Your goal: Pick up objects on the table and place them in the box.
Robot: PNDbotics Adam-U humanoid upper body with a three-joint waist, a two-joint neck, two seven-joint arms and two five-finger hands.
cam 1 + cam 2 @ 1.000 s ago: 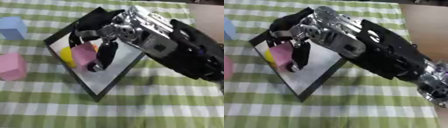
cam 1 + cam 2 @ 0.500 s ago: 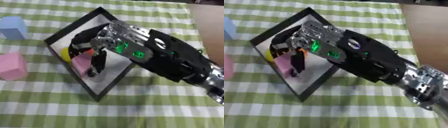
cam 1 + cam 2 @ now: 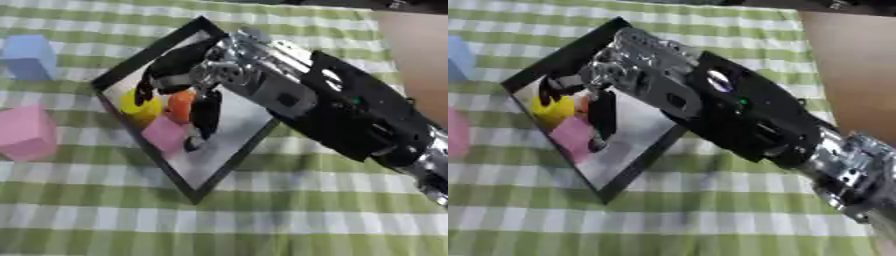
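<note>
Over the box (image 3: 131, 65) in the left eye view, the right hand (image 3: 223, 75) hangs with fingers spread, gripping nothing; yellow (image 3: 140, 106), orange (image 3: 181, 105) and pink (image 3: 164, 135) pieces lie inside. Outside wait a pink block (image 3: 26, 132) and a blue block (image 3: 30, 56). Right eye view: same hand, fingertips down in the box.

The right hand (image 3: 206, 75) does not grip the orange thing (image 3: 180, 105); its fingers blur over the box (image 3: 229, 150). The pink block (image 3: 455, 136) and blue block (image 3: 457, 56) are cut by the right eye view's left edge.
</note>
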